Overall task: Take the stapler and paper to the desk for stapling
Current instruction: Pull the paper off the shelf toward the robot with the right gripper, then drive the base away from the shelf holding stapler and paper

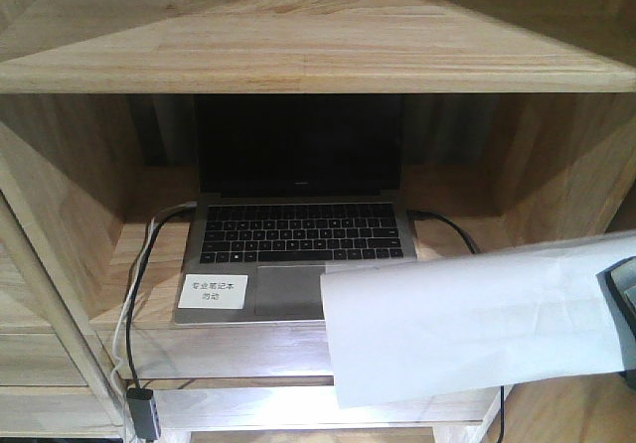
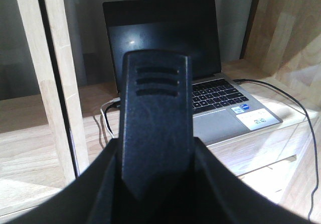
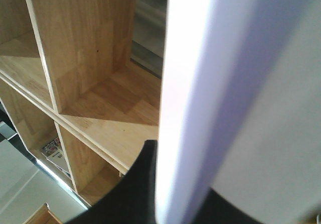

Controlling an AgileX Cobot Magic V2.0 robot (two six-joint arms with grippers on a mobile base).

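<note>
Front view: the paper [image 1: 467, 324] juts in from the right, in the air before the shelving unit [image 1: 298, 46], hiding the laptop's [image 1: 298, 234] near right corner. The right gripper [image 1: 621, 304] is at its right edge, mostly out of frame.
Left wrist view: the left gripper [image 2: 156, 184] is clamped on the stapler [image 2: 156, 118], which stands upright with the laptop behind.
Right wrist view: the paper is seen edge-on and pinched, with a black finger [image 3: 135, 194] on each side of its base.

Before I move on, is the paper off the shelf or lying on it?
Off it: the paper juts out in mid-air, overlapping the laptop corner and shelf edge, gripped at its right end.
</note>
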